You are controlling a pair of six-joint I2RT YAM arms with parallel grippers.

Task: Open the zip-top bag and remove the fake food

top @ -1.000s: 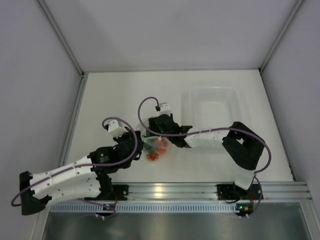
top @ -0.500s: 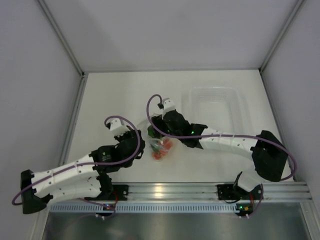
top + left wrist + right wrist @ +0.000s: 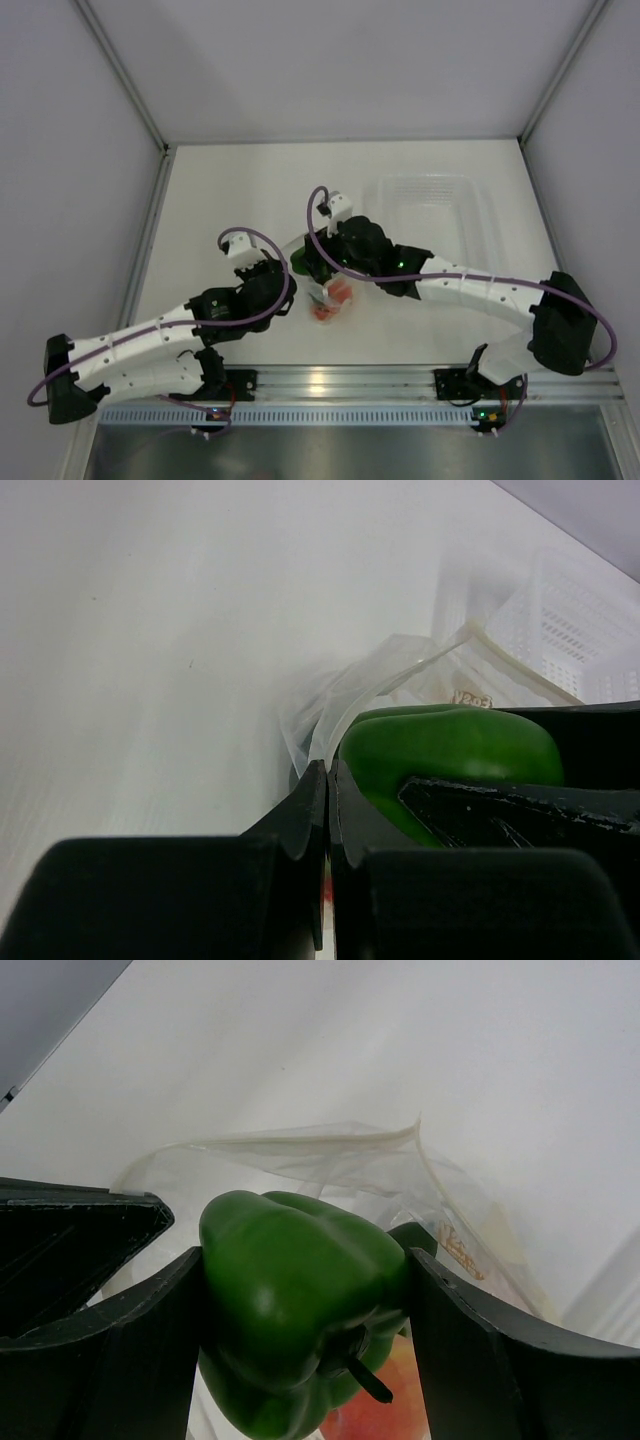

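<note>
Right gripper: jaws set wide, both fingers clamped on the green pepper.
Pepper position: at the mouth of the zip-top bag, above the peach; whether it is wholly clear of the mouth cannot be told.
Left gripper: jaws pressed together on the bag's edge, just left of the pepper.
Bag location: on the table, front centre, between the two grippers.
Open room: clear tray near the bag's right rear, apart from it; bare table left and behind.
Change over one second: right arm stretched outward, elbow swung right; bag shifted slightly right.
</note>
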